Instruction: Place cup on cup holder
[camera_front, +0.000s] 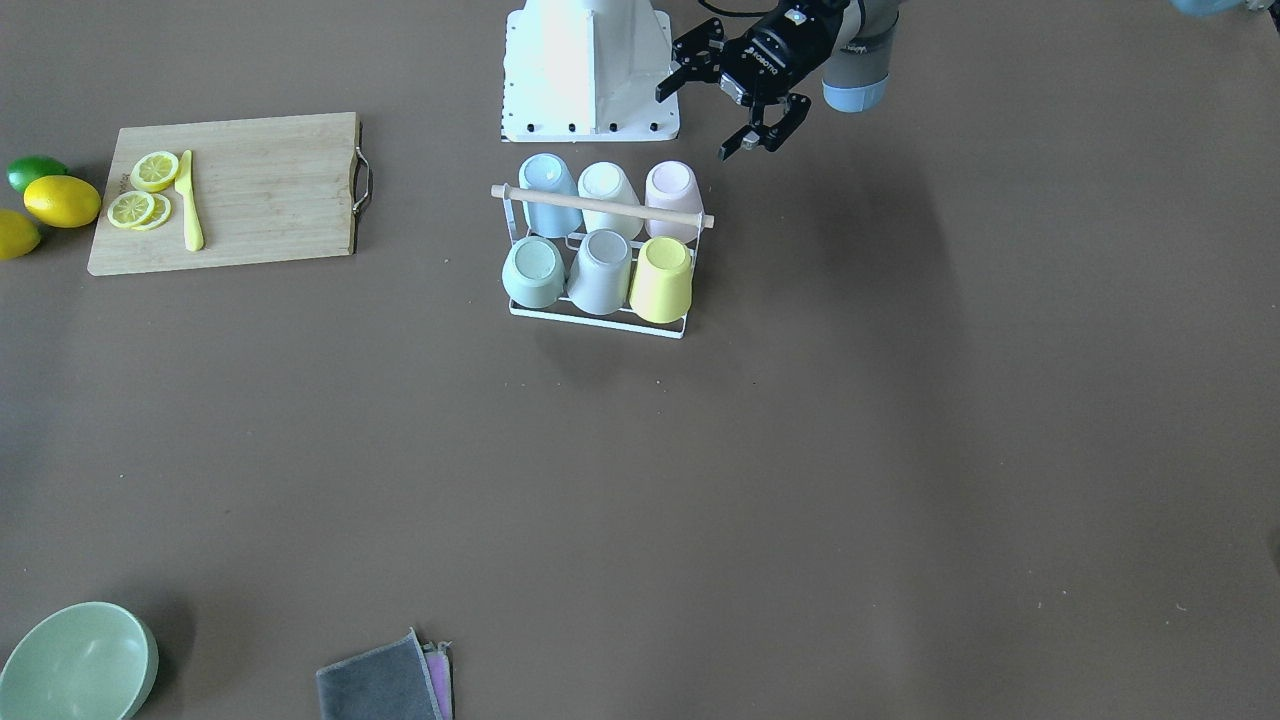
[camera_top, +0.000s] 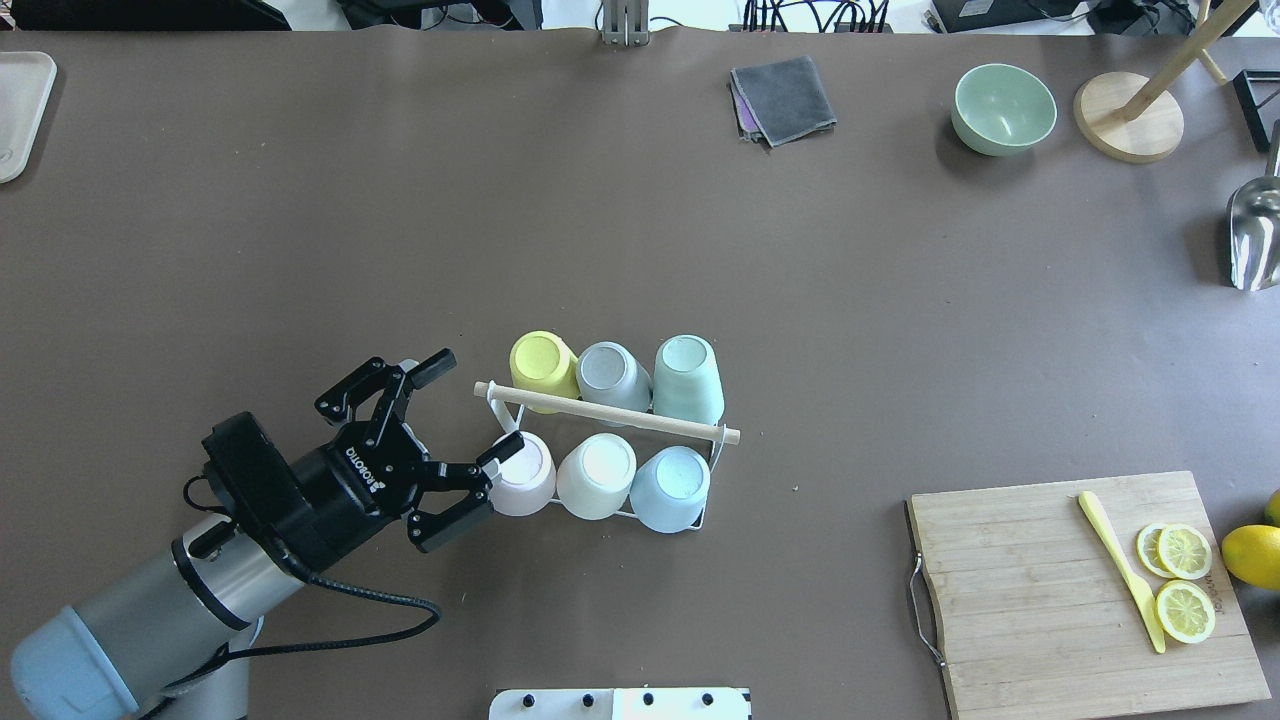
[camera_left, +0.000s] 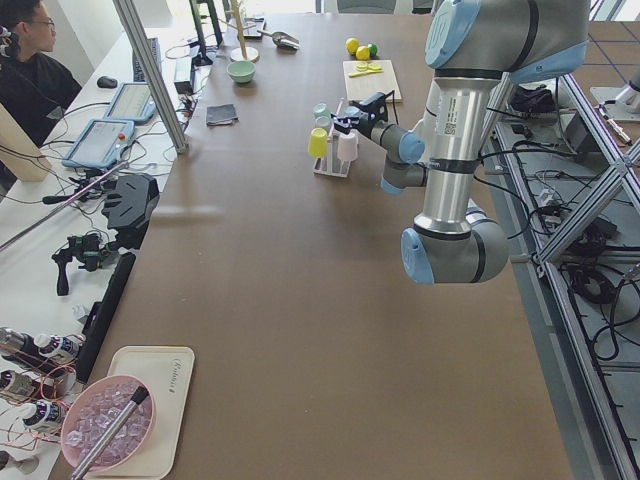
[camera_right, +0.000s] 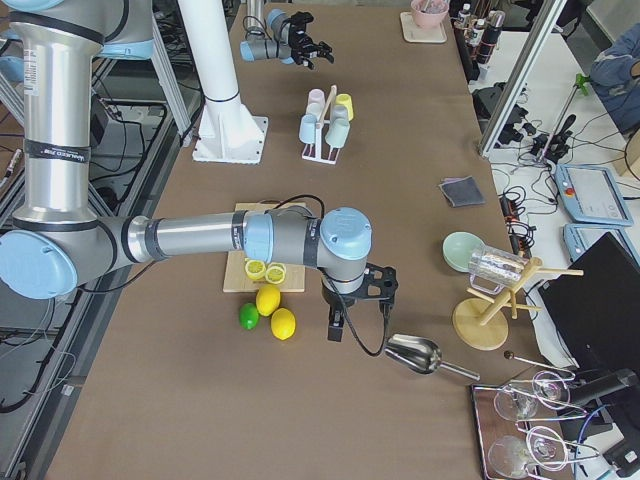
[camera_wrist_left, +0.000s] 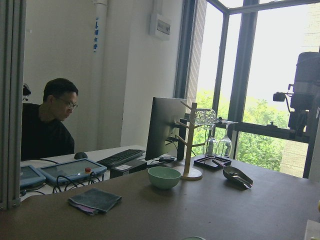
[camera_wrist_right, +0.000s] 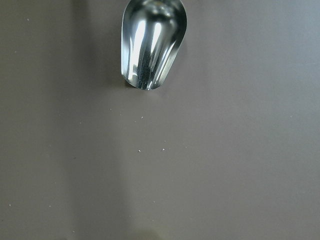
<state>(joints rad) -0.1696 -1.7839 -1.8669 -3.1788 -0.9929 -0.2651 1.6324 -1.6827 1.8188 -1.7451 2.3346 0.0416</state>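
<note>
Left gripper (camera_top: 470, 405) hangs just beside the pink cup (camera_top: 523, 478) on the cup holder (camera_front: 598, 321), jaws wide apart, empty. Best retreat straight back, clear of the rod (camera_top: 610, 412). Right gripper (camera_right: 350, 305) jaws: wide open.

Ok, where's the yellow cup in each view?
Front-facing: yellow cup, bottom-right corner of the cup holder.
Overhead: yellow cup, holder's top-left corner.
Exterior left: yellow cup, nearest, left.
Exterior right: yellow cup, far right corner.
Both wrist views: not in them.
Shared landmark: the holder's wooden rod.

Cup holder (camera_top: 609, 412) upright mid-table w/ 6 inverted cups (camera_top: 597, 476).
</note>
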